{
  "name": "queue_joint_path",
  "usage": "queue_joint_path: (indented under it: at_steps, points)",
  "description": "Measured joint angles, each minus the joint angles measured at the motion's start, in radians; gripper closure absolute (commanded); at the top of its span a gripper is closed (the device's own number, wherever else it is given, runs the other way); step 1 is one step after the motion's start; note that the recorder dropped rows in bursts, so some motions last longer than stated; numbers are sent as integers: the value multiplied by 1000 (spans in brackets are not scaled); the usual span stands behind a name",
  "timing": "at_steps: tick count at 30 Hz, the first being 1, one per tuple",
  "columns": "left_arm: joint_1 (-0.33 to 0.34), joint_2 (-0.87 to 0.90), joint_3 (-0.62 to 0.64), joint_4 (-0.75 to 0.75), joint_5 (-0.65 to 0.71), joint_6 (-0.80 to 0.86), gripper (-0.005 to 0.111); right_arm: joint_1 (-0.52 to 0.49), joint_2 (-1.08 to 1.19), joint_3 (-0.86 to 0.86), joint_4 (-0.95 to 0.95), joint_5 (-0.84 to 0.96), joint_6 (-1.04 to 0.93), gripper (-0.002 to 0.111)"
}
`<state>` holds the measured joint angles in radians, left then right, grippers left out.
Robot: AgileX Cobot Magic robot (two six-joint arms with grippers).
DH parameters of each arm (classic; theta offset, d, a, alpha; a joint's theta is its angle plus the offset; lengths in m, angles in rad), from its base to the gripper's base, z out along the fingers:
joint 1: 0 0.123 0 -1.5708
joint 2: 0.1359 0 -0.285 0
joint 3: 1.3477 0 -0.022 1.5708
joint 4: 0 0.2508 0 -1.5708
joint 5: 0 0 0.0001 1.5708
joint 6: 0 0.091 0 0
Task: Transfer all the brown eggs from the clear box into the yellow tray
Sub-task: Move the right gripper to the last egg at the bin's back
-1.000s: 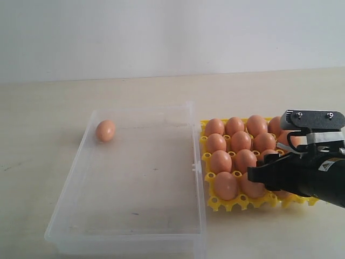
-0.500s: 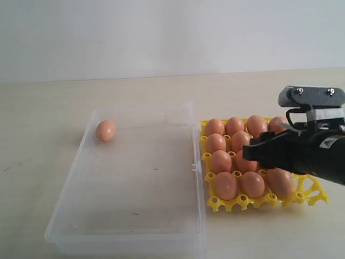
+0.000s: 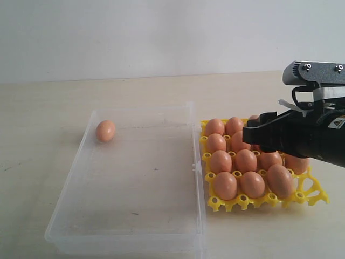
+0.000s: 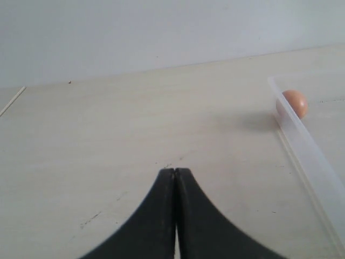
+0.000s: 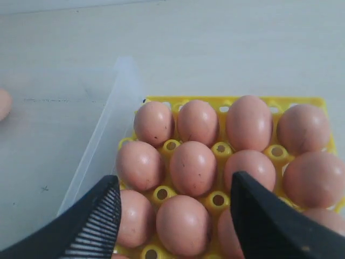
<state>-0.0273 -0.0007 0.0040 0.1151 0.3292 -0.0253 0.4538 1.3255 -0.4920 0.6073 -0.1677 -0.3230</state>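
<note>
One brown egg (image 3: 105,130) lies in the far left corner of the clear box (image 3: 195,178); it also shows in the left wrist view as the egg (image 4: 295,102) behind the box wall (image 4: 308,148). The yellow tray (image 3: 319,195) stands just right of the box, its cups filled with several brown eggs (image 3: 246,160). My right gripper (image 3: 254,134) hovers above the tray's middle, open and empty, with its fingers spread over the eggs (image 5: 173,181). My left gripper (image 4: 175,170) is shut and empty over bare table left of the box, and it does not show in the exterior view.
The box's right wall (image 5: 102,140) with its small latch (image 3: 196,166) runs close along the tray's left edge. Pale tabletop (image 3: 43,108) surrounds both, with a white wall behind it.
The right gripper has lifted from the tray's front row and drawn back over the tray. An egg now shows in the front row's third cup from the left, where the gripper was.
</note>
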Motion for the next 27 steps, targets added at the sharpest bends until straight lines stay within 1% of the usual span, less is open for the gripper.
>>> queue_joint_path:
  at_steps: [8, 12, 14, 16, 17, 18, 19, 20, 21, 24, 27]
  points:
    - [0, 0, 0, 0, 0, 0, 107, 0, 0, -80, 0, 85, -1, 52]
    - [0, 0, 0, 0, 0, 0, 107, 0, 0, -101, 0, 92, -4, 56]
    - [0, 0, 0, 0, 0, 0, 107, 0, 10, -113, 0, 96, -4, 59]
    - [0, 0, 0, 0, 0, 0, 107, 0, 23, -133, 0, 119, -4, 68]
    - [0, 0, 0, 0, 0, 0, 107, 0, 25, -141, 0, 128, -4, 79]
    - [0, 0, 0, 0, 0, 0, 107, 0, 27, -151, 0, 147, -6, 84]
    - [0, 0, 0, 0, 0, 0, 107, 0, 27, -156, 0, 152, -6, 96]
    - [0, 0, 0, 0, 0, 0, 107, 0, 29, -165, 0, 168, -6, 105]
    - [0, 0, 0, 0, 0, 0, 107, 0, 31, -173, 0, 168, -6, 108]
    - [0, 0, 0, 0, 0, 0, 107, 0, 34, -192, -10, 182, -6, 108]
    - [0, 0, 0, 0, 0, 0, 107, 0, 36, -238, -19, 255, -6, 108]
